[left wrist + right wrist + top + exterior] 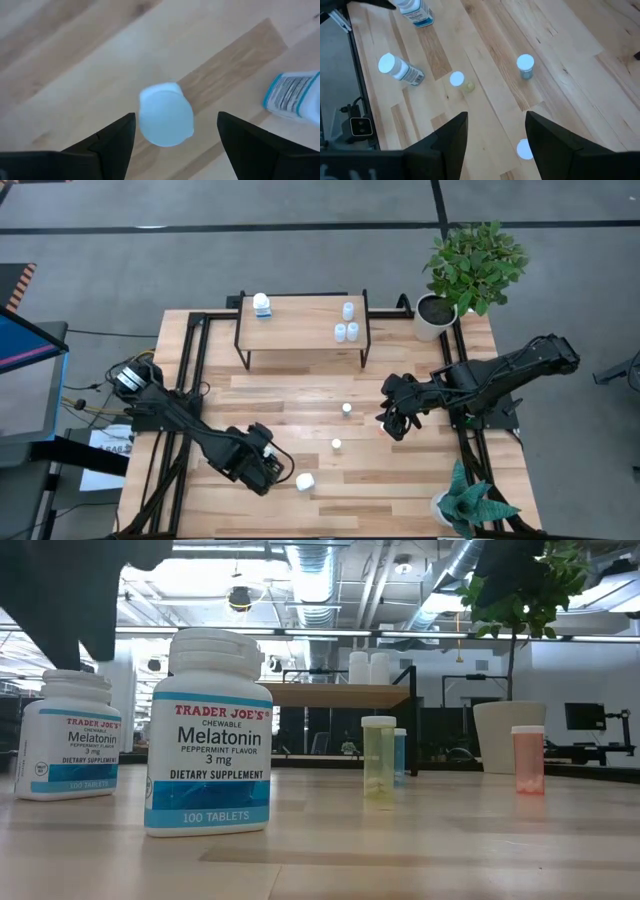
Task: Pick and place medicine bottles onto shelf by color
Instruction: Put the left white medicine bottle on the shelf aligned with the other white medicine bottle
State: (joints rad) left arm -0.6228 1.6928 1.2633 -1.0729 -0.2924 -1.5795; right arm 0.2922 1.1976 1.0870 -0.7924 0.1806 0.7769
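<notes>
A: Where are the bottles?
B: A white Trader Joe's melatonin bottle (305, 481) stands at the front of the pale wooden counter (300, 390), just beside the left end effector (268, 467). Two small white-capped vials (347, 409) stand mid-counter.
A: And on the low light-wood shelf with black legs (300, 325)?
B: One white bottle (261, 304) at its left end, three pale ones (346, 325) at its right.
A: The end effectors?
B: The left is released, fingers (115, 142) spread above a white cap. The right end effector (395, 420), near mid-counter, is also released.
</notes>
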